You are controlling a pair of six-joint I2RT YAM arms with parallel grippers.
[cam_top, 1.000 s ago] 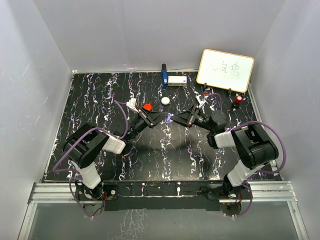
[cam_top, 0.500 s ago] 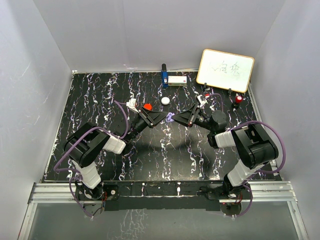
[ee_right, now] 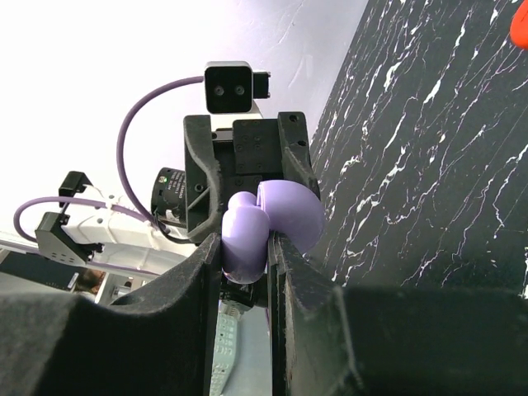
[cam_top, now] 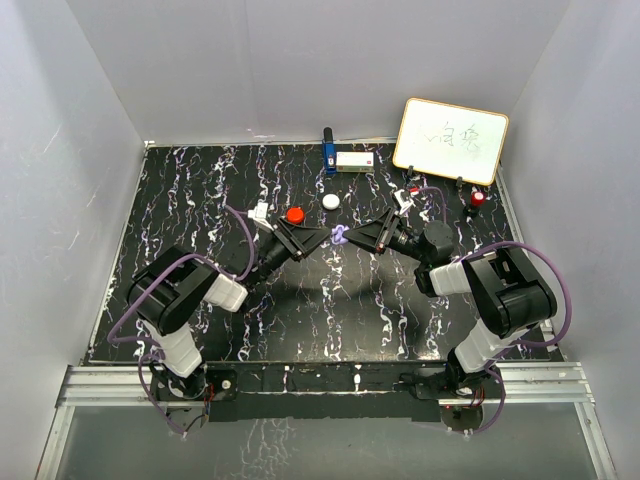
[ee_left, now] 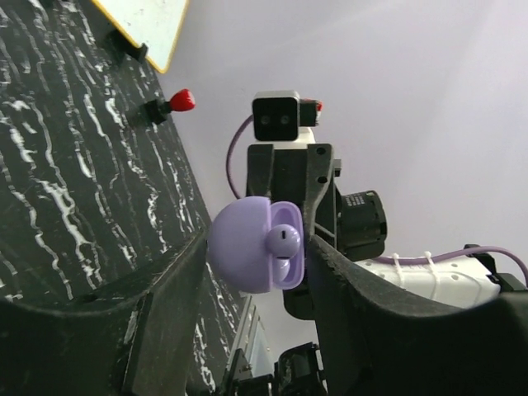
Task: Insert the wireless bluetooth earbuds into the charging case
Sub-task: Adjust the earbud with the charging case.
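Container check: the purple charging case is flipped open and there's one purple earbud sitting in its tray. Whether a second one is in there, can't tell.

The right gripper is clamped tight on the case and holds it up off the black marbled table, roughly mid-table between the two arms. The left gripper faces it with its jaws partway apart. The case sits in the gap between them, and that gripper has hold of nothing.

View differences: only the left wrist cam sees into the case and catches the bud. The right wrist cam just gets the smooth outer shells pinched between its fingers. The overhead shows the case as a small purple blob, plus a round red pod and a white pod lying on the table behind it.

Orientation: the open side points toward the left arm, lid swung off to one side – so the case's long axis runs roughly across the left jaws.
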